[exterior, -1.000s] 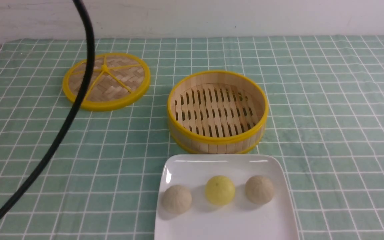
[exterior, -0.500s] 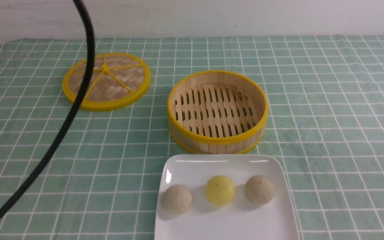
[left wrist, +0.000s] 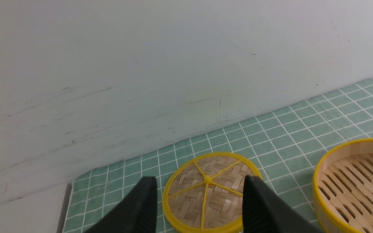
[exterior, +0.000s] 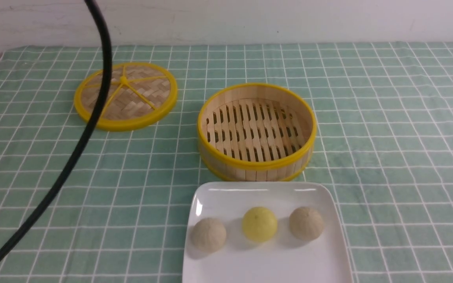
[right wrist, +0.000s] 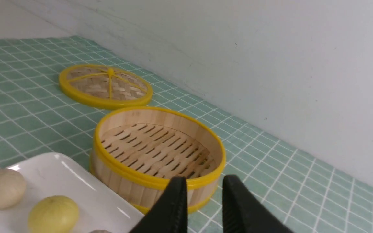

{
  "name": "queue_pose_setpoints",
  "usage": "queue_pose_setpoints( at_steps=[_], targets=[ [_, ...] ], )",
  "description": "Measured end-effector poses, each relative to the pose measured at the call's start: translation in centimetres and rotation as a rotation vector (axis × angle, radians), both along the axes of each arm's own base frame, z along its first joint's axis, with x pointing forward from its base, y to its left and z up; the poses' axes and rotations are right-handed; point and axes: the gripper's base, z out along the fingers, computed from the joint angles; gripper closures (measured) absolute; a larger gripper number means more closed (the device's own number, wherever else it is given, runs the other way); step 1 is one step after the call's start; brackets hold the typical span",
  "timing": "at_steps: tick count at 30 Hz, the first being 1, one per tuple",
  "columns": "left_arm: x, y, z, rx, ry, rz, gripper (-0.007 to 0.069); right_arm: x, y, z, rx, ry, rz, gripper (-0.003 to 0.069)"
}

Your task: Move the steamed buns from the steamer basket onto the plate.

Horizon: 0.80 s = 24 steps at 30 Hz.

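Three steamed buns (exterior: 259,224) lie in a row across the plate (exterior: 266,263), the row running from the robot's left to its right: a pale one, the yellow one in the middle, another pale one, each apart from its neighbour. The plate sits at the near edge of the table (exterior: 387,118), just in front of the steamer basket (exterior: 256,163), whose slatted floor is bare. By that, nothing is left to lift out and the task looks complete.

The right hand (right wrist: 204,179) is the nearer one. Its camera looks past the far right side of the plate into the basket, and a dark part at the right edge of the front view, level with the plate's far rim and well apart from it, is probably this hand. So the buns lie to its left. Its jaws stand narrowly apart with nothing between them.

The left hand (left wrist: 199,179) is spread wide and empty, off on the left side facing the woven lid (exterior: 125,96), farther from the plate. Any coming move is more likely a retreat than a reach.
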Motion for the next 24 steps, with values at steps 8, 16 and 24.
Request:
queue_pose_setpoints(
  at_steps=[8,16,24],
  targets=[
    [0.0,0.0,0.0,0.001,0.000,0.000,0.0244,-0.8,-1.8,0.4,0.080,-0.008,-0.143,0.0480],
    [0.0,0.0,0.0,0.001,0.000,0.000,0.0252,-0.4,-4.1,-1.7,0.209,0.163,-0.412,0.0480],
    [0.0,0.0,0.0,0.001,0.000,0.000,0.0275,-0.6,-2.6,-3.8,0.159,0.168,-0.245,0.0478]
  ],
)
